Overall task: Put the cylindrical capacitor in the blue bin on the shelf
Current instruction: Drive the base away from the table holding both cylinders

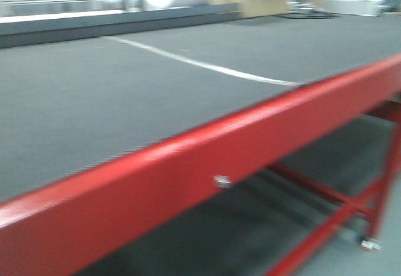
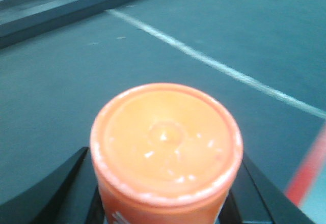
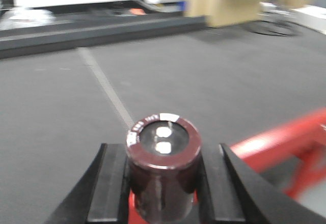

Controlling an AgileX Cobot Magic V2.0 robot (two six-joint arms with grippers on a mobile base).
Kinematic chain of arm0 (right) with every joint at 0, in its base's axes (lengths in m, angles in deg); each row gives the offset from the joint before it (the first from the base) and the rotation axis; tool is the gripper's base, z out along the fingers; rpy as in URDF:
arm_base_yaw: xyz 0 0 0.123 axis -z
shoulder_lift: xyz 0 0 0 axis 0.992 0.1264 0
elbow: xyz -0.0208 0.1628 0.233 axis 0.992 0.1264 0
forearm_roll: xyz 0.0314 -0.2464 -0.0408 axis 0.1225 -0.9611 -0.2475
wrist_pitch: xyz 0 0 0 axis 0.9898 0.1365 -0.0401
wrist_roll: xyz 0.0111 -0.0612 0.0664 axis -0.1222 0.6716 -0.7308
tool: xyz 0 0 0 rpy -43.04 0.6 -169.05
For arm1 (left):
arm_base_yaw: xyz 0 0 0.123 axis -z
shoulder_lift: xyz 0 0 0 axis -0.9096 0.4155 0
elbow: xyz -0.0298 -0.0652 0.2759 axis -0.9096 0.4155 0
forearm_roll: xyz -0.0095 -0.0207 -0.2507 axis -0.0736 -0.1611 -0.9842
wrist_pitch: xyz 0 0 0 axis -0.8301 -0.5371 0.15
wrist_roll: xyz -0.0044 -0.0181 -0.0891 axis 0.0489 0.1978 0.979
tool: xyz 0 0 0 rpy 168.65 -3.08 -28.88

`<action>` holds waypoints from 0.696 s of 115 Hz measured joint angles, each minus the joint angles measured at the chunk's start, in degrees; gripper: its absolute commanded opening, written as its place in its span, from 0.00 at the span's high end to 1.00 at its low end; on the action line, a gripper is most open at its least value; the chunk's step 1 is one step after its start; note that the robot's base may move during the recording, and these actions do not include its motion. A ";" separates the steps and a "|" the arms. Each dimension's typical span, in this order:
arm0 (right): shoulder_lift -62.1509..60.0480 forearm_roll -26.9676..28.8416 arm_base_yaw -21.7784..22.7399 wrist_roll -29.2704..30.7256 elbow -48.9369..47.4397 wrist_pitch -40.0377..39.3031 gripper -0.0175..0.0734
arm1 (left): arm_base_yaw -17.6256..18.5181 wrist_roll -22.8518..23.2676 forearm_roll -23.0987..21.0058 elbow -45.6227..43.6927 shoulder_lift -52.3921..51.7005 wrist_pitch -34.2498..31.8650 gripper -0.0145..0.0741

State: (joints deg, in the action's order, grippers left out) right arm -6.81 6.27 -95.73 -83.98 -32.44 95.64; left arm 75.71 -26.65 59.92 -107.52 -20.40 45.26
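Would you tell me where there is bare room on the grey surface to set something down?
The grey surface is bare in two stretches: between the red beam and the white line, and from that line back to the dark ledge. Crowding is only at the grippers: the left gripper holds an orange cylinder, the right gripper the capacitor.

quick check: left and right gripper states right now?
Left gripper: closed, holding an orange cylinder.
Right gripper: closed, holding the dark maroon cylindrical capacitor.
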 measured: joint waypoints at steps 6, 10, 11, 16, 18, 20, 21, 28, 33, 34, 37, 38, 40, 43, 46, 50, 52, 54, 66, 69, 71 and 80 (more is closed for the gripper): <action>0.00 0.00 0.00 0.00 0.00 0.00 0.98 | 0.00 0.00 0.00 0.00 0.00 0.00 0.96; 0.00 0.00 0.00 0.00 0.00 0.00 0.98 | 0.00 0.00 0.00 0.00 0.00 0.00 0.96; 0.00 0.00 0.00 0.00 0.00 0.00 0.98 | 0.00 0.00 0.00 0.00 0.00 0.00 0.96; 0.00 0.00 0.00 0.00 0.00 0.00 0.98 | 0.00 0.00 -0.12 0.00 0.00 0.00 0.96; 0.00 0.00 0.00 0.00 0.00 0.00 0.98 | 0.00 0.00 -0.12 0.00 0.00 0.00 0.96; 0.00 0.00 0.00 0.00 0.00 0.00 0.98 | 0.00 0.00 -0.12 0.00 0.00 0.00 0.96; 0.00 0.00 0.00 0.00 0.00 0.00 0.98 | 0.00 0.00 -0.12 0.00 0.00 0.00 0.96; 0.00 0.00 0.00 0.00 0.00 0.00 0.98 | 0.00 0.00 -0.12 0.00 0.00 0.00 0.96; 0.00 0.00 0.00 0.00 0.00 0.00 0.98 | 0.00 0.00 -0.12 0.00 0.00 0.00 0.96; 0.00 0.00 0.00 0.16 0.00 0.00 0.98 | 0.00 0.00 -0.12 0.00 0.00 0.00 0.96; 0.00 0.00 0.00 0.16 0.00 0.00 0.98 | 0.00 0.00 -0.12 0.00 0.00 0.00 0.96; 0.00 0.00 0.00 0.16 0.00 0.00 0.98 | 0.00 0.00 -0.12 0.00 0.00 0.00 0.96; 0.00 0.00 0.00 0.16 0.00 0.00 0.98 | 0.00 0.00 -0.12 0.00 0.00 0.00 0.96; 0.00 0.00 0.00 0.16 0.00 0.00 0.98 | 0.00 0.00 -0.12 0.00 0.00 0.00 0.96; 0.00 0.00 0.00 0.05 0.00 0.00 0.98 | 0.00 0.00 -0.12 0.00 0.00 0.00 0.96; 0.00 0.00 0.00 0.05 0.00 0.00 0.98 | 0.00 0.00 -0.12 0.00 0.00 0.00 0.96; 0.00 0.00 0.00 0.05 0.00 0.00 0.98 | 0.00 0.00 -0.12 0.00 0.00 0.00 0.96; 0.00 0.00 0.00 0.05 0.00 0.00 0.98 | 0.00 0.00 -0.12 0.00 0.00 0.00 0.96; 0.00 0.00 0.00 0.05 0.00 0.00 0.98 | 0.00 0.00 -0.12 0.00 0.00 0.00 0.96; 0.00 0.00 0.00 0.05 0.00 0.00 0.98 | 0.00 0.00 -0.12 0.00 0.00 0.00 0.96; 0.00 0.00 0.00 0.05 0.00 0.00 0.98 | 0.00 0.00 -0.12 0.00 0.00 0.00 0.96; 0.00 0.00 0.00 0.05 0.00 0.00 0.98 | 0.00 0.00 -0.12 0.00 0.00 0.00 0.96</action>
State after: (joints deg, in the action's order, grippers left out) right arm -6.81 6.27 -95.73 -83.93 -32.44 95.64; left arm 75.71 -26.65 59.81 -107.52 -20.40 45.26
